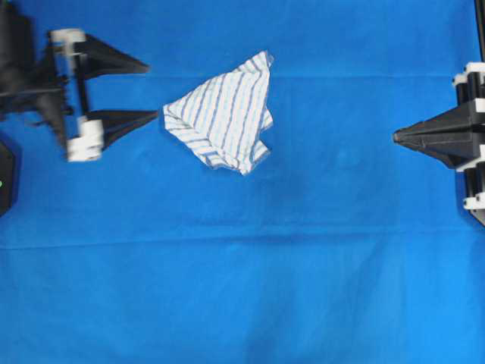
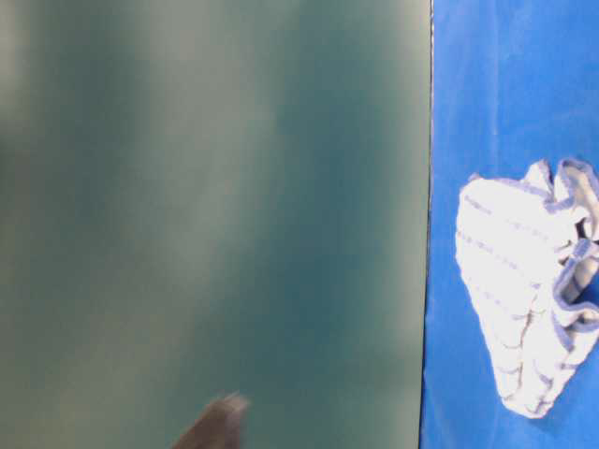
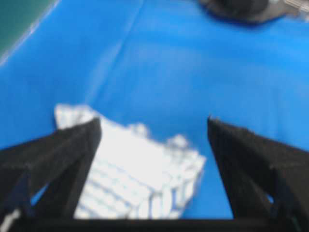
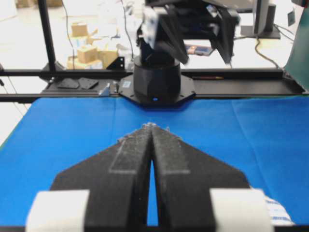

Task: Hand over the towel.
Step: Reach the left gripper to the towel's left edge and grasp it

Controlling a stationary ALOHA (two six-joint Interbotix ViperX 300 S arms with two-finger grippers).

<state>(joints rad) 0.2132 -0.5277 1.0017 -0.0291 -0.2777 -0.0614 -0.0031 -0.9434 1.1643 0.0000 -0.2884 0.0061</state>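
Crumpled striped towel (image 1: 221,114) lies mid-cloth on the blue cloth (image 1: 242,288), seemingly long axis diagonal, open room all around. Left gripper (image 1: 151,92) spread wide just beside it; right gripper (image 1: 397,137) clenched, empty, well apart.

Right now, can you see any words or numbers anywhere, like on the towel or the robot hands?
No readable words or numbers.
The towel: only blue and grey stripes, no label showing.
The left gripper and right gripper: plain black and white, no writing.
The blue cloth: plain.
The cardboard boxes behind the table: any print is too small and blurred to read.
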